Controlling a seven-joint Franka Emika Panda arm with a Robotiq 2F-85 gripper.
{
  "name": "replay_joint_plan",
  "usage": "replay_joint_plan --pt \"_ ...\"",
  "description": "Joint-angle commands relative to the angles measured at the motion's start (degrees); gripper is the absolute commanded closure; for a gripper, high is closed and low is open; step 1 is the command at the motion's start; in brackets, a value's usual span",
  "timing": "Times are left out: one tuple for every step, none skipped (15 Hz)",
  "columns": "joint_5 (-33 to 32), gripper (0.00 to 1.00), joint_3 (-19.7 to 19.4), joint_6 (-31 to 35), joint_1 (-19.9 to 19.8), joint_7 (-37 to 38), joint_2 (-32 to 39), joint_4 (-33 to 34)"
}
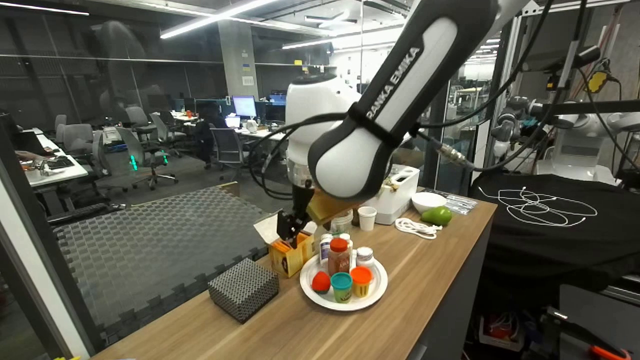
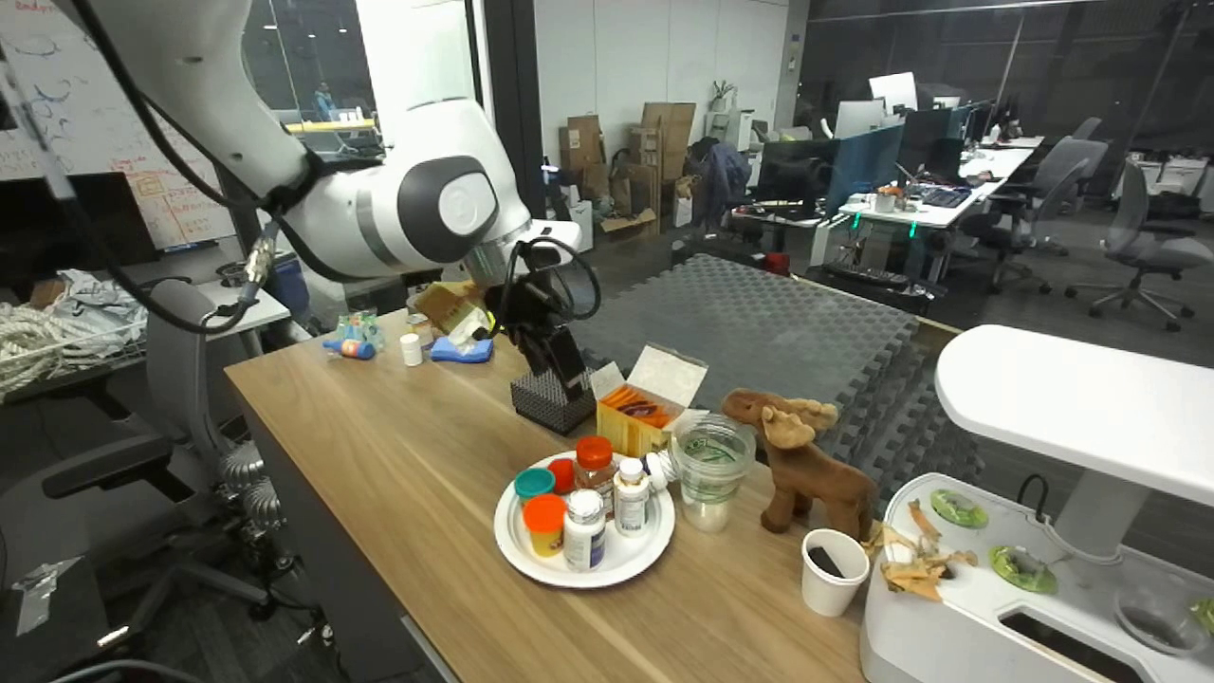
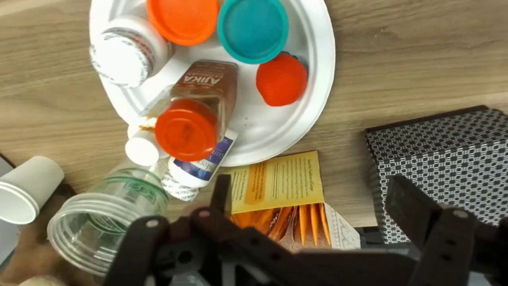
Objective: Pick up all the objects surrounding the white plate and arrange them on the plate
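Yellow ctn [image 2: 628, 436] (lid [image 2: 671, 372] up) btwn patterned box [image 2: 548, 403] & jar [image 2: 709, 470].

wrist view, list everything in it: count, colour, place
plate: one, white, upper middle
cups: two, orange and teal tops, on plate
round item: one, red, on plate
red-capped bottle: one, reddish, on plate
white bottles: three, mostly white, plate's left
jar: one, clear, lower left
paper cup: one, white, left
carton: one, yellow, bottom centre
sachets: several, orange, inside carton
block: one, patterned grey, right
toy: one, brown, lower left
counter: one, brown, underneath
gripper: one, black, bottom, open
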Motion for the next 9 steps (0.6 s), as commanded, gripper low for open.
replay_joint_plan --pt "2.8 0.0 8.8 -3.1 -9.6 -15.4 -12.1 -9.5" --pt "4.4 0.0 11.0 -3.9 -12.0 -19.6 -14.2 -11.7" --pt "6.5 0.0 12.9 -4.7 -14.2 -24.0 -16.1 -14.0" --pt "8.7 0.0 14.7 -5.3 -16.1 -28.3 -17.9 -16.3" --pt "11.1 0.0 16.3 -6.4 -17.8 -32.7 -19.6 -18.3" --pt "13.5 0.0 17.3 -7.7 -19.0 -37.1 -21.2 -20.8" --pt "15.9 0.0 18.2 -9.9 -20.2 -41.6 -23.1 -22.7" --pt "18.0 0.0 18.6 -13.0 -21.1 -45.8 -25.0 -24.3" --pt "20.0 0.0 18.6 -16.5 -21.8 -50.0 -26.7 -25.4"
